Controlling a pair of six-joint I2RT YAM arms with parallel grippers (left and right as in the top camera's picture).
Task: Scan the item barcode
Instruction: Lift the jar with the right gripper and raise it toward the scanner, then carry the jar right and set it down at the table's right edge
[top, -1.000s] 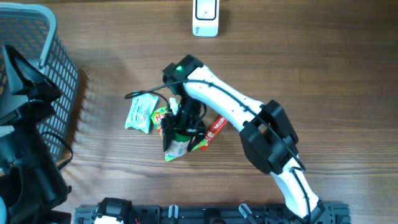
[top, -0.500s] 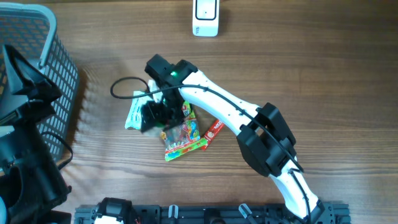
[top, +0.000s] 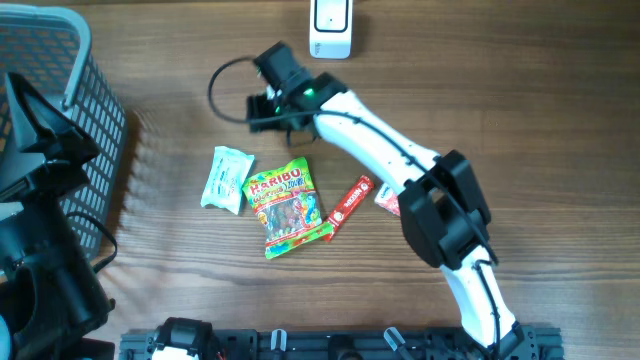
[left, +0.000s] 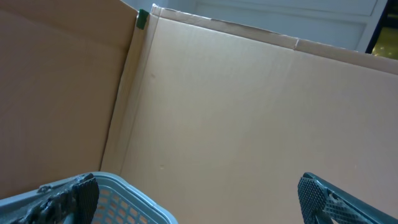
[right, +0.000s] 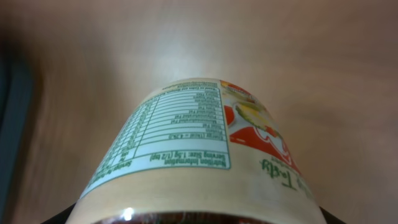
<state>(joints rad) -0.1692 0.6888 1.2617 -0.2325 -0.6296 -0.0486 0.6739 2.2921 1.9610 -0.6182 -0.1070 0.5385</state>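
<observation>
Right gripper (top: 266, 104) clamped on a labelled bottle (right: 199, 155), nutrition panel facing the wrist camera; it sits at the far side of the table (top: 520, 120), near the white scanner (top: 330, 28). Left gripper (left: 199, 200) spread wide over the basket (left: 134, 191) rim, holding nothing. Haribo bag (top: 287, 205), white-green packet (top: 224, 179) and red stick (top: 350, 201) lie flat mid-table, apart from the bottle
</observation>
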